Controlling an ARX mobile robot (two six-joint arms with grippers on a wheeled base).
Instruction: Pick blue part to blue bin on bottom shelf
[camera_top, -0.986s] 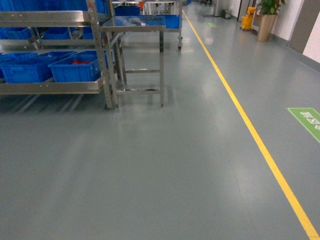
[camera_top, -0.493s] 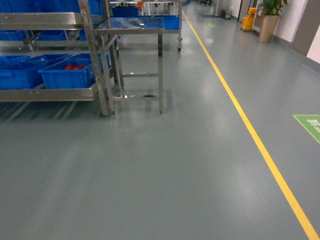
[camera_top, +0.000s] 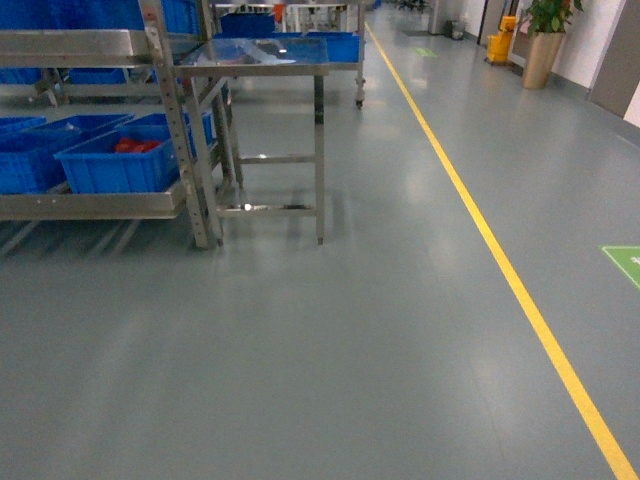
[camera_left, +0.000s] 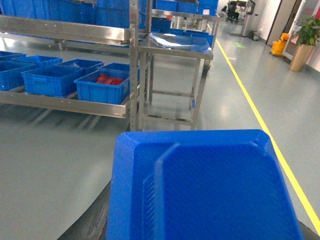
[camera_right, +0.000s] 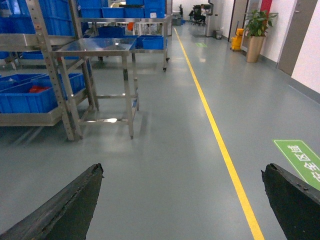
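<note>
1. The right hand (camera_right: 182, 200) is wide open and holds nothing: its two dark fingers (camera_right: 65, 207) sit at the lower corners of the right wrist view with bare floor (camera_right: 170, 165) between them.
2. The left wrist view is filled at the bottom by a blue part (camera_left: 205, 187), a moulded tray-like piece. It seems to be carried on that arm, and the hand is most likely closed on it.
3. Neither arm shows in the head view, so both appear tucked in while the base drives.
4. The rack (camera_top: 150, 110) stands at the head view's left edge, with a steel desk (camera_top: 255, 60) just beside its right end.
5. On the bottom shelf (camera_top: 95, 203) the crate (camera_top: 115, 160) nearest the rack's right end holds red packets, so it is not the target.
6. The blue bin (camera_top: 25, 158) is most likely among the crates to its left, partly cut off by the frame edge. Which one exactly cannot be settled from here.
7. Judged stage: approach, with nothing placed yet.
8. Risks from here:
   - Dropping the part into the red-packet crate, since the crates look alike.
   - The part slipping during driving or turning.
   - The part or arm striking the rack's upright or upper shelf, because the bottom level is low and overhung.
   - The base clipping the desk's legs if it turns in tight.
</note>
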